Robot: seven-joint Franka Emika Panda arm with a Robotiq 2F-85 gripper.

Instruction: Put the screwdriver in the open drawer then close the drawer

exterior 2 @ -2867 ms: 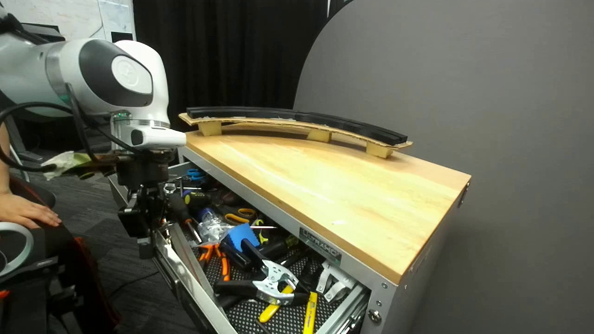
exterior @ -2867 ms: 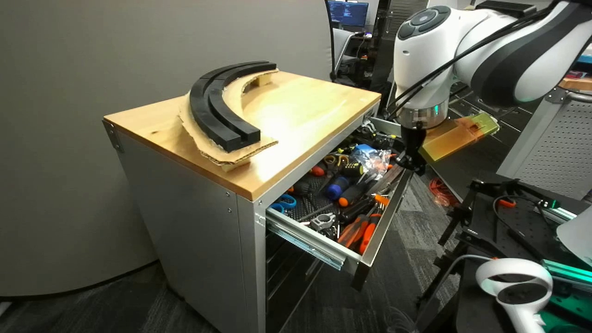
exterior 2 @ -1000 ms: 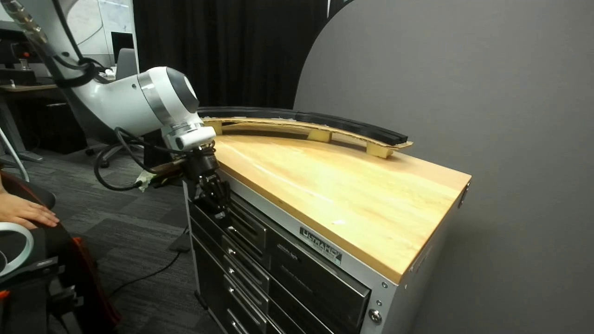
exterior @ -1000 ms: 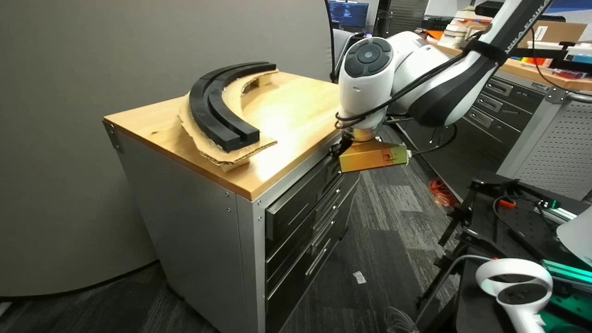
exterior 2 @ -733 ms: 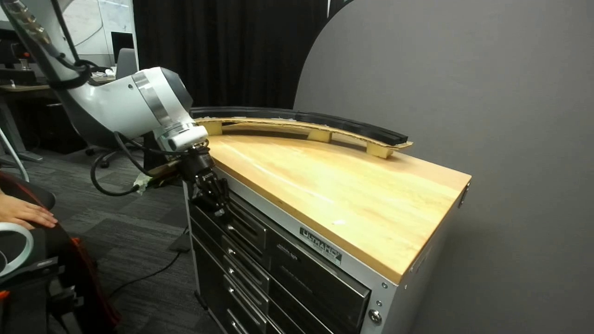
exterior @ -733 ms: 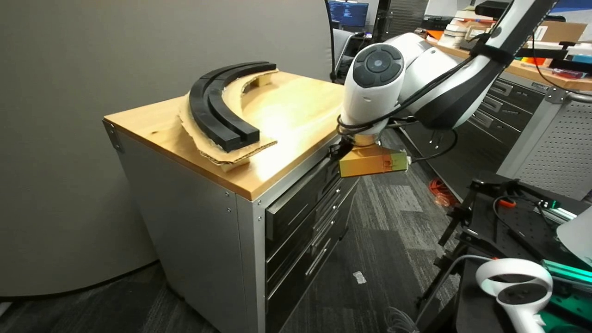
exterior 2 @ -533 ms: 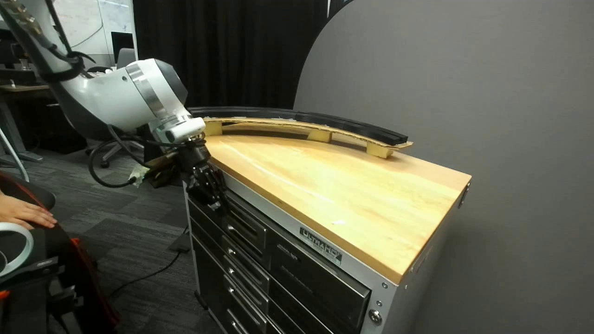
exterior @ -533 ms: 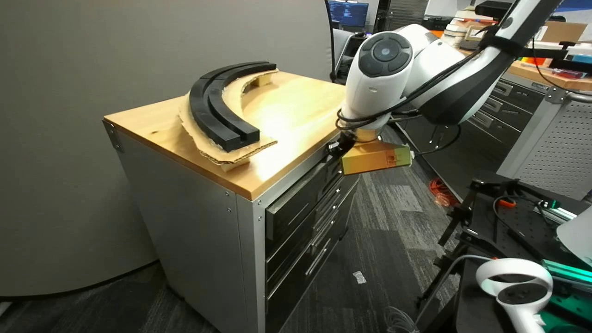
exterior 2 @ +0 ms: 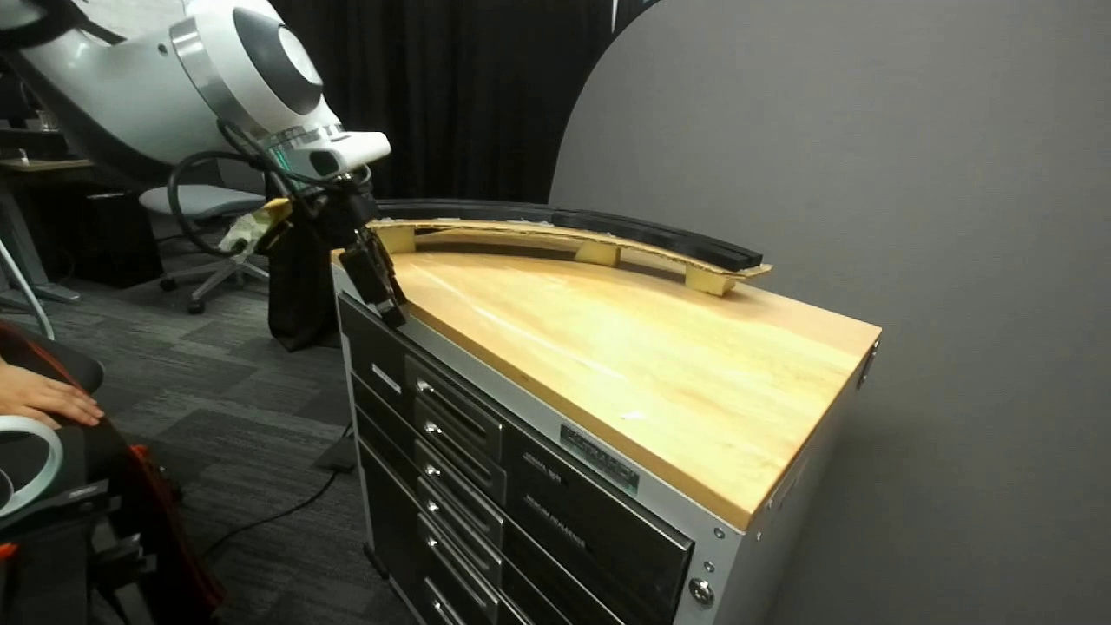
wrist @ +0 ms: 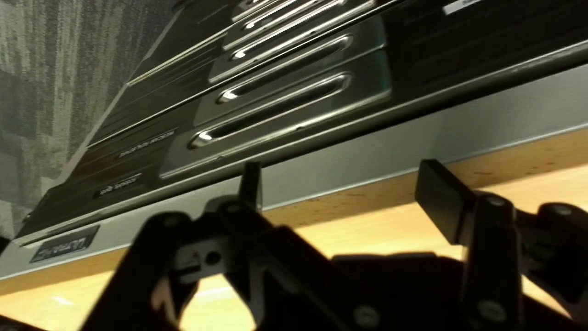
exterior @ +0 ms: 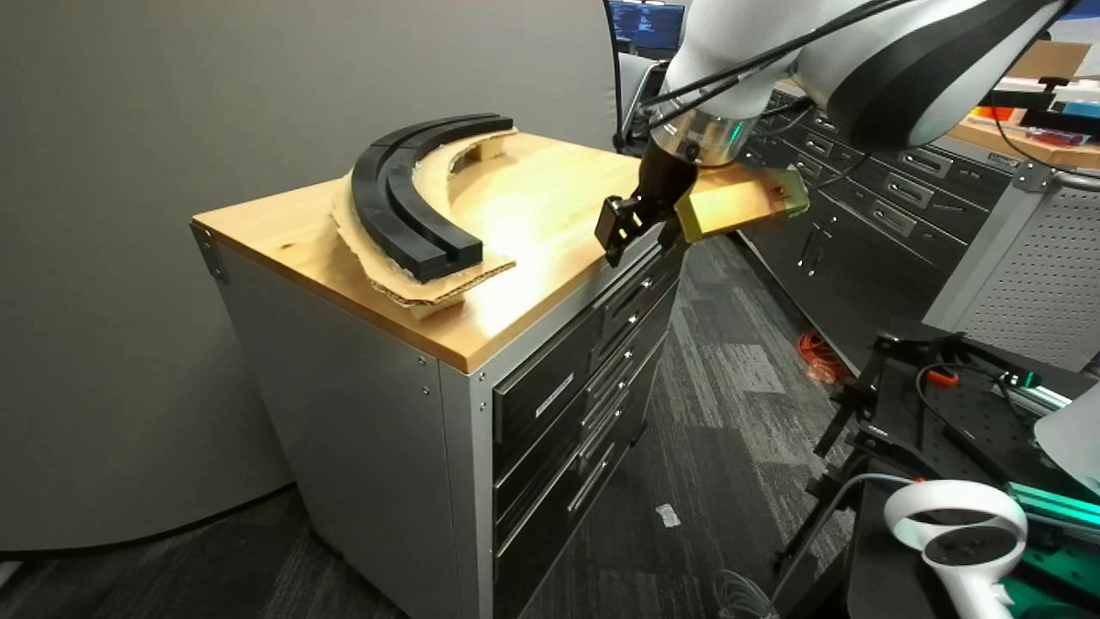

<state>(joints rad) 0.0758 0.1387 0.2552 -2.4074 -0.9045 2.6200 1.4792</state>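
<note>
The drawer (exterior: 550, 387) is pushed fully in, its dark front in line with the cabinet face in both exterior views. Its pull recess (wrist: 275, 110) shows in the wrist view. The screwdriver is out of view. My gripper (wrist: 344, 191) is open, with nothing between its black fingers (wrist: 443, 197). In an exterior view the gripper (exterior: 640, 242) hangs tilted just in front of the cabinet's top edge, higher than the drawer front and apart from it.
A black arc piece (exterior: 412, 198) on cardboard rests on the wooden cabinet top (exterior 2: 608, 347). Lower drawers (exterior 2: 469, 529) are all pushed in. A person's hand (exterior 2: 43, 395) is at the side. A dark cart with a white controller (exterior: 962, 524) stands opposite the cabinet.
The drawer stood pulled out, full of tools, about three seconds ago; now it is in. Over the last half second my gripper rose away from the drawer front and its fingers spread.
</note>
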